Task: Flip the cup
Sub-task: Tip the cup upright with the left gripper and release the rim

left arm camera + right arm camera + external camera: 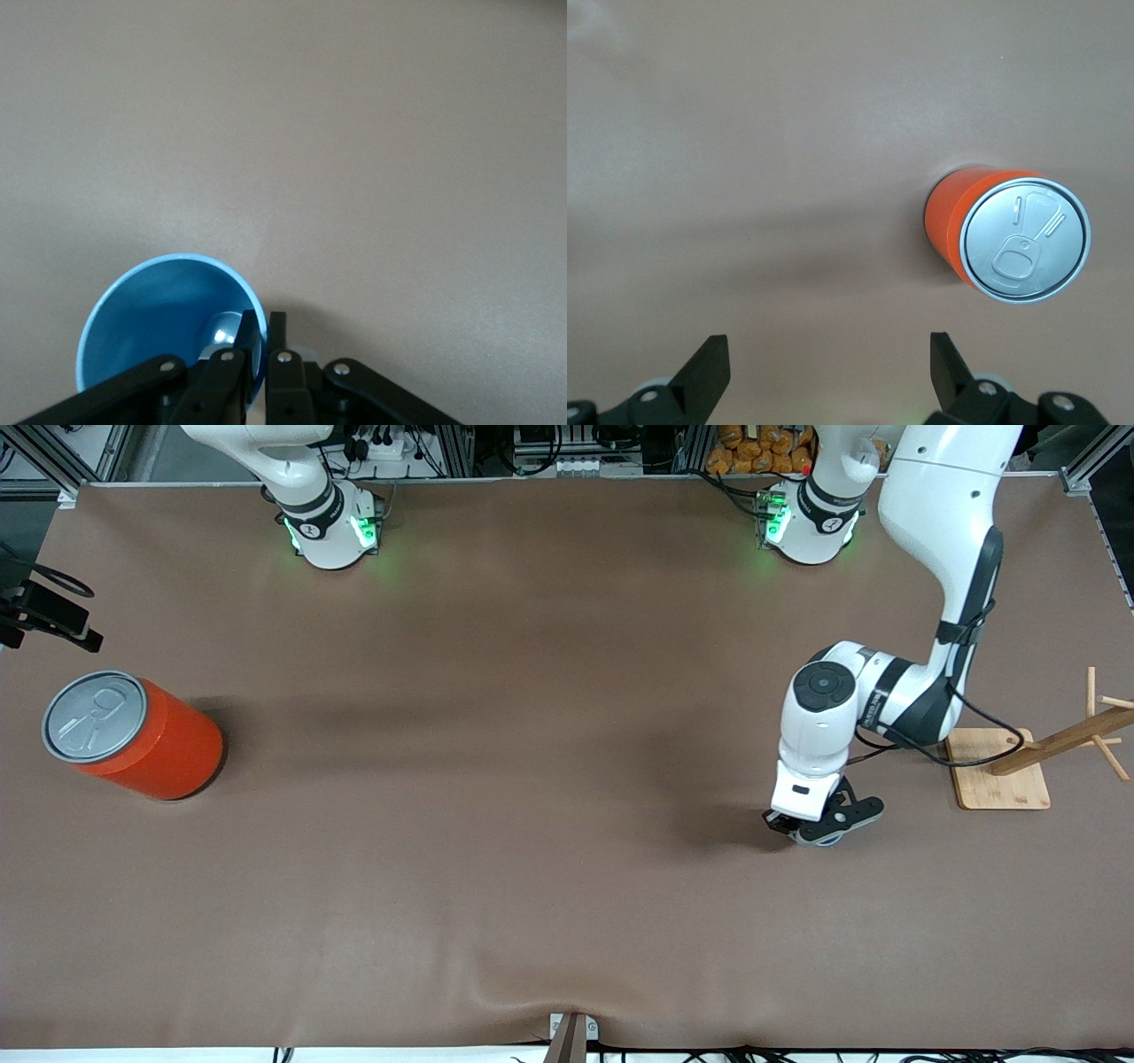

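Note:
The small light blue cup (159, 323) shows in the left wrist view with its darker blue inside facing the camera. My left gripper (266, 335) is shut on the cup's rim, one finger (250, 341) inside and the other outside. In the front view the left gripper (819, 825) is low over the table toward the left arm's end, and it hides nearly all of the cup. My right gripper (828, 354) is open and empty above the table, apart from the orange can, and shows at the left edge of the front view.
A large red-orange can (133, 735) with a grey pull-tab lid stands toward the right arm's end; it also shows in the right wrist view (1005, 239). A wooden rack on a square base (1001, 769) stands beside the left arm.

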Controlling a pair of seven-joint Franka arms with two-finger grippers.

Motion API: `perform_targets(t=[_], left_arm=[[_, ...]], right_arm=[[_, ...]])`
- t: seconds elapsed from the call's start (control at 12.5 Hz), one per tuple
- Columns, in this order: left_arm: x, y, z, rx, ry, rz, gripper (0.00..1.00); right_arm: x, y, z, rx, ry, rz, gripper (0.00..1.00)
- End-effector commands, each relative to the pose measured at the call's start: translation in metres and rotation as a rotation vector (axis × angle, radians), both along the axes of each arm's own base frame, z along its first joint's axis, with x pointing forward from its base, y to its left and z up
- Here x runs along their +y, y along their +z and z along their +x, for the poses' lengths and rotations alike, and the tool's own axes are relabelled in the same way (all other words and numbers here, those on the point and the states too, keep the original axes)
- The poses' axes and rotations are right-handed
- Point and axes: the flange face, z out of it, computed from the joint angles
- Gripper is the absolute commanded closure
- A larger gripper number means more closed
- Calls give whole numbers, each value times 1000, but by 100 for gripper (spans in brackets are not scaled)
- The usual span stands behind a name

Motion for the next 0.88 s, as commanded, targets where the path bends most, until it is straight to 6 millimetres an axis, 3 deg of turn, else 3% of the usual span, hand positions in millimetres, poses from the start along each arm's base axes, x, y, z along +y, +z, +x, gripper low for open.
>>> perform_targets(t=[0.0, 0.08, 0.16, 0.32, 0.64, 0.8], left_arm=[[-5, -6, 5, -23, 3, 8, 99], [-5, -4, 5, -25, 8, 3, 40], [-4, -3, 6, -26, 6, 4, 0], [-4, 14, 9, -50, -7, 3, 0], [0, 70, 12, -97, -22, 16, 0], [0, 82, 13, -82, -63, 26, 0]], right_arm=[[-3, 2, 0, 6, 6, 24, 0], [-3, 1, -1, 12, 6, 25, 0], [-3, 1, -1, 12, 6, 26, 0], [-4, 0, 0, 13, 5, 26, 0], [-5, 0, 0, 13, 3, 26, 0], [-7, 0, -1, 16, 0, 27, 0]])
